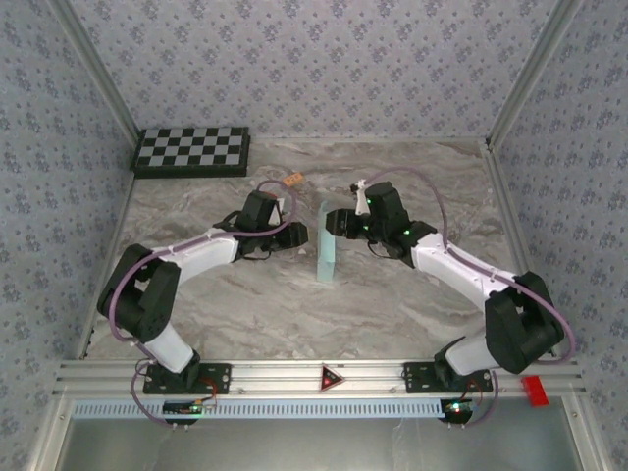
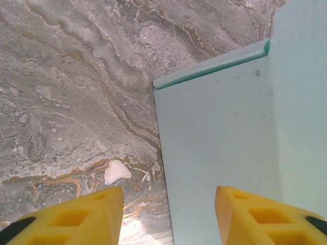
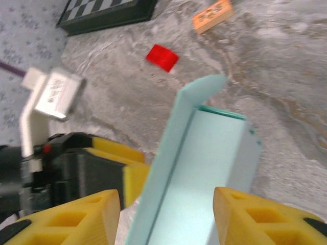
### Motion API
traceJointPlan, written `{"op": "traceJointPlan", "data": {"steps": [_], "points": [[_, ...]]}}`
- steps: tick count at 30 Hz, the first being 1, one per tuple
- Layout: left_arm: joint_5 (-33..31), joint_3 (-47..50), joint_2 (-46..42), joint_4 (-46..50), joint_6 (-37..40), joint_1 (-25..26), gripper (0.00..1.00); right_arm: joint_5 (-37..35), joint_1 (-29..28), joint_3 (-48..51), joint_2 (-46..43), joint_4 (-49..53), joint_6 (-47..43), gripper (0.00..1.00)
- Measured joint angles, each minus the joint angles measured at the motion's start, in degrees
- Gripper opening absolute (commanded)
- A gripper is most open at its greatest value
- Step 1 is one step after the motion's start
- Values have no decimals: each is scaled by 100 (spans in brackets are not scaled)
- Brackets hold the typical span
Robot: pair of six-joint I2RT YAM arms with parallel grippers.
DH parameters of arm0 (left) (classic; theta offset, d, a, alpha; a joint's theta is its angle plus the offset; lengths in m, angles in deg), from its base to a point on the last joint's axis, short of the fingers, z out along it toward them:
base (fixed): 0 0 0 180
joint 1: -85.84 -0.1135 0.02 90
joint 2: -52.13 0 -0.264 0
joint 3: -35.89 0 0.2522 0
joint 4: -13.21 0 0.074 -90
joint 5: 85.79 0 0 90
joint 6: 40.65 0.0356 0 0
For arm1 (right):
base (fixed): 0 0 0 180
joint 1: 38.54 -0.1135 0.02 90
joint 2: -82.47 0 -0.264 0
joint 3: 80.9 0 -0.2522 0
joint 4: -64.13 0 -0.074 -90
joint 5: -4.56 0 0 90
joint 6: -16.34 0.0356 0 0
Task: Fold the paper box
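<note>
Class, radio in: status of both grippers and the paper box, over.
Left gripper open beside paper box. Right gripper above it, not gripping. Box part-folded, on edge. Red block well clear.

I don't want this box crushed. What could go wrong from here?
The pale aqua thin-cardboard paper box stands on its narrow edge between the left gripper and the right gripper; an uneven push could tip it. Its curved top flap is unclosed, and the box sits beyond the right gripper's fingertips, and a hard squeeze might dent the thin panels.
</note>
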Motion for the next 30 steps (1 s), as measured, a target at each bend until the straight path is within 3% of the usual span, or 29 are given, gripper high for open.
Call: {"op": "traceJointPlan", "data": {"steps": [7, 13, 24, 30], "points": [[-26, -146, -166, 341, 131, 0, 55, -2, 114, 640, -48, -79, 345, 48], [37, -387, -361, 616, 282, 0, 55, 341, 57, 1078, -44, -507, 605, 52], [101, -527, -542, 741, 389, 0, 59, 876, 61, 1012, 581, -1346, 957, 51], [101, -527, -647, 855, 433, 0, 59, 787, 50, 927, 673, -1394, 1130, 47]]}}
